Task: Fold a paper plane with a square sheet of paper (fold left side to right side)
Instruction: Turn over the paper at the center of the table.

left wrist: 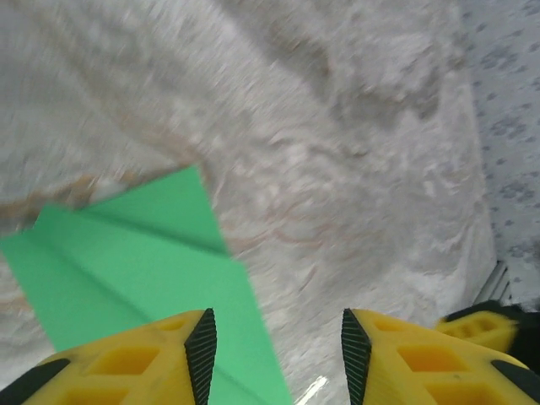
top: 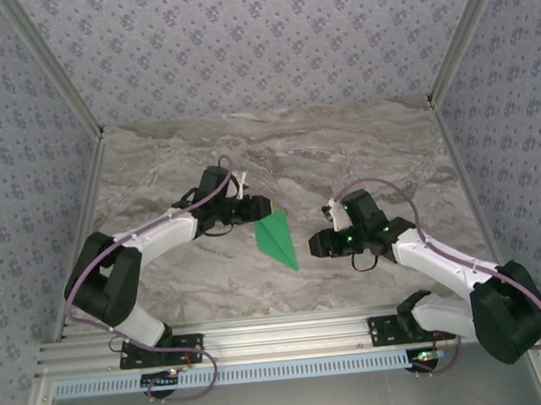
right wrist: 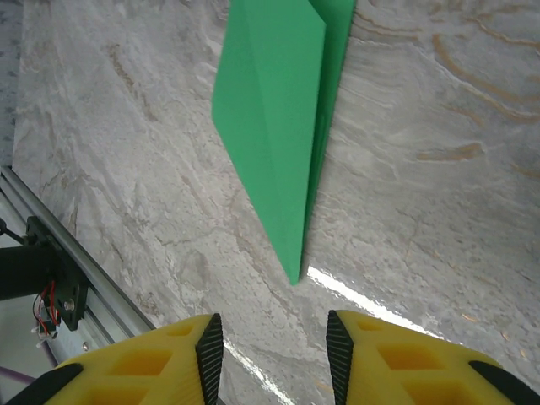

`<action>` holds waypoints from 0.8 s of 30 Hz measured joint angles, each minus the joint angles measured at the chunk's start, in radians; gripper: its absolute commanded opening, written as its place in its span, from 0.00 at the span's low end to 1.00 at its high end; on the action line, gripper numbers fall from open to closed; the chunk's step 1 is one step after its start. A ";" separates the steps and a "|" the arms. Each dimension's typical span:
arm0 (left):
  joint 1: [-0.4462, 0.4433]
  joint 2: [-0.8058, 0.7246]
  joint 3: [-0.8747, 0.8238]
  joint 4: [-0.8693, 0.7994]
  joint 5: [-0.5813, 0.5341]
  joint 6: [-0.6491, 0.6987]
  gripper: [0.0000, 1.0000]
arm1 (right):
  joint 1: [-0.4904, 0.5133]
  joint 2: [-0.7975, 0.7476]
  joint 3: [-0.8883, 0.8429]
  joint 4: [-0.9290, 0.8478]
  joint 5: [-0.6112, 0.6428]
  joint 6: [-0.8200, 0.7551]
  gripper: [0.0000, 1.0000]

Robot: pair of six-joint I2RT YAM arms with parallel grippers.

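Marble table point(top: 360, 147), paper plane point(top: 277, 239) between half-open left claw point(left wrist: 278, 333), right claw point(right wrist: 272, 329)

We identify two matching arms, the left arm point(top: 164, 233) and right arm point(top: 436, 256): white link shells, black joint housings, black base plates point(top: 160, 349). A lilac cable point(top: 375, 182) runs along each. The left gripper point(left wrist: 277, 337) and right gripper point(right wrist: 272, 337) carry yellow moulded fingers point(left wrist: 126, 364) with pocketed faces and black ribbed pads point(left wrist: 202, 348).
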 measured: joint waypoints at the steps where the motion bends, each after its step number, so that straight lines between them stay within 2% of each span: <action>1: 0.000 0.018 -0.014 0.000 0.000 -0.008 0.46 | 0.004 -0.005 0.000 0.002 0.004 -0.001 0.40; 6: -0.010 0.122 -0.026 0.002 -0.007 -0.035 0.46 | 0.006 -0.013 0.000 0.002 0.014 -0.008 0.40; 12: -0.020 0.177 -0.009 0.008 -0.011 -0.049 0.47 | 0.008 -0.034 0.000 -0.002 0.029 -0.008 0.41; 17: -0.021 0.209 0.013 0.048 -0.006 -0.066 0.42 | 0.008 -0.059 0.000 -0.007 0.036 -0.008 0.41; 21: -0.027 0.246 0.048 0.061 -0.003 -0.072 0.31 | 0.008 -0.067 -0.002 -0.007 0.039 -0.008 0.49; 24: -0.027 0.259 0.063 0.073 0.006 -0.072 0.17 | 0.002 -0.077 -0.011 -0.005 0.028 -0.009 0.60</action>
